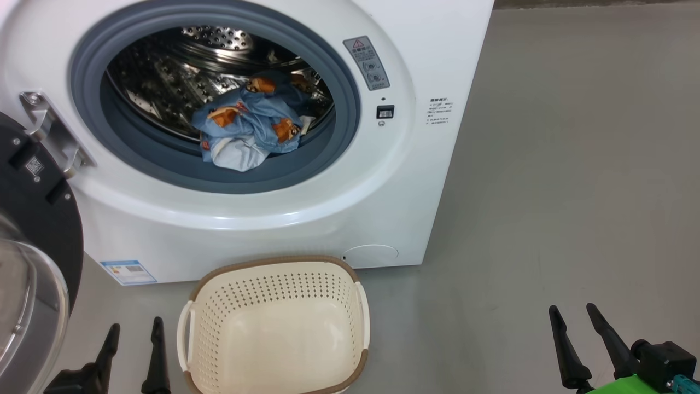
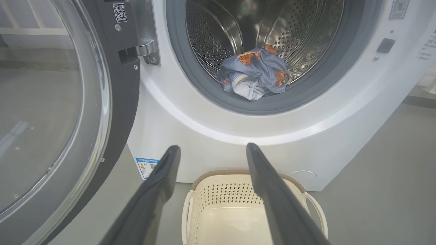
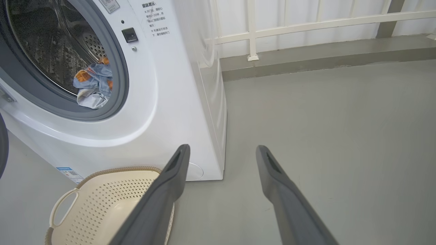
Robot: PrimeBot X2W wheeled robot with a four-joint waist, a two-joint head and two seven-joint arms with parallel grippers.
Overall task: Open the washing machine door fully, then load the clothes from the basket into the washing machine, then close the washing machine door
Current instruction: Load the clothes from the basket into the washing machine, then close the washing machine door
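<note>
At nine o'clock in the head view, the washing machine door (image 1: pixel 27 306) hangs swung wide: likely heavy, rigid, its glass slick, so push on the black rim (image 1: pixel 54 230), away from the hinge (image 1: pixel 52 131). The clothes (image 1: pixel 249 128) lie in the drum (image 1: pixel 164 76) at twelve; the basket (image 1: pixel 273 284) at six sits empty. Left gripper (image 1: pixel 136 323) and right gripper (image 1: pixel 572 307) gape, holding nothing.

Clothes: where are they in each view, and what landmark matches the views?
Head view: clothes upper centre-left, inside the drum.
Left wrist view: clothes upper centre, right of the door.
Right wrist view: clothes upper left.
Shared landmark: the empty basket in front of the washer.
</note>
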